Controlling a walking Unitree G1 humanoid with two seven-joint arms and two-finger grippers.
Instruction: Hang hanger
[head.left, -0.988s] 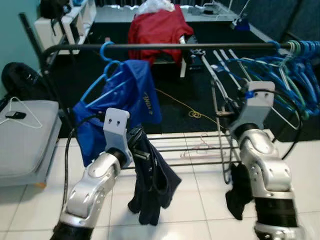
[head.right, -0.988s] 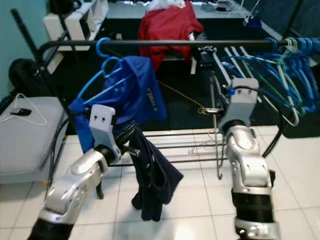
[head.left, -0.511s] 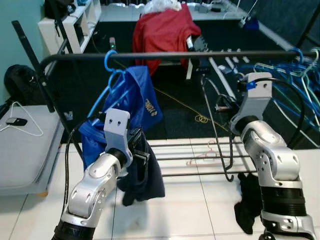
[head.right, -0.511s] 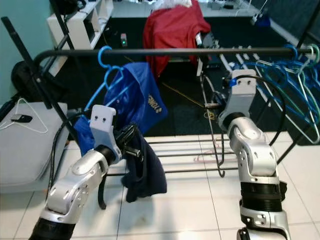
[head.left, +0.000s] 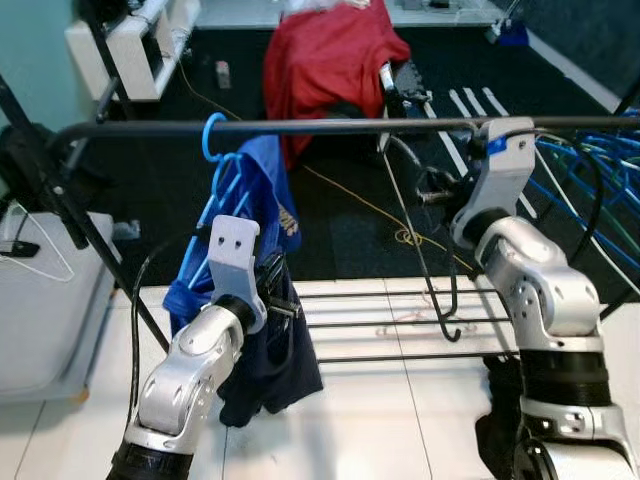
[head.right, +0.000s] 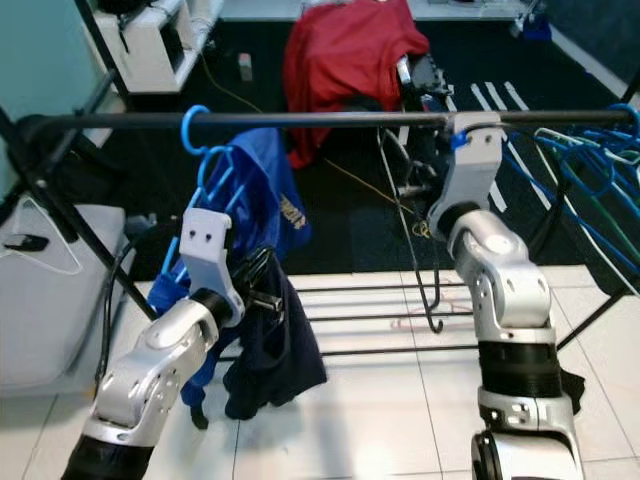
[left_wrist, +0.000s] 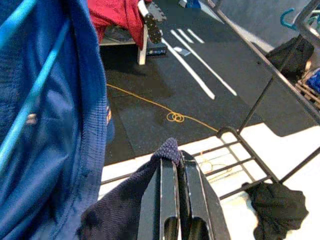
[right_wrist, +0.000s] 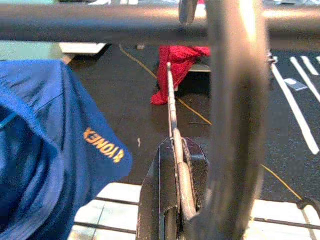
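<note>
Under the rail (head.left: 300, 126), hung upright from the closed right pincer (right_wrist: 176, 200): dark hanger (head.left: 440, 270); left pincer (left_wrist: 176, 200) clamped on navy cloth (head.left: 270, 360).

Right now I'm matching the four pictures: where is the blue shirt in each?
Left eye: blue shirt hangs left of centre under the rail.
Right eye: same place.
Left wrist: fills the left side.
Right wrist: lower left.
Shared landmark: the rail.

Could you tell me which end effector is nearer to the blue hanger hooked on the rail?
Left. The left end effector, shut on dark cloth, sits just below the blue hanger; the right end effector is farther along the rail.
</note>
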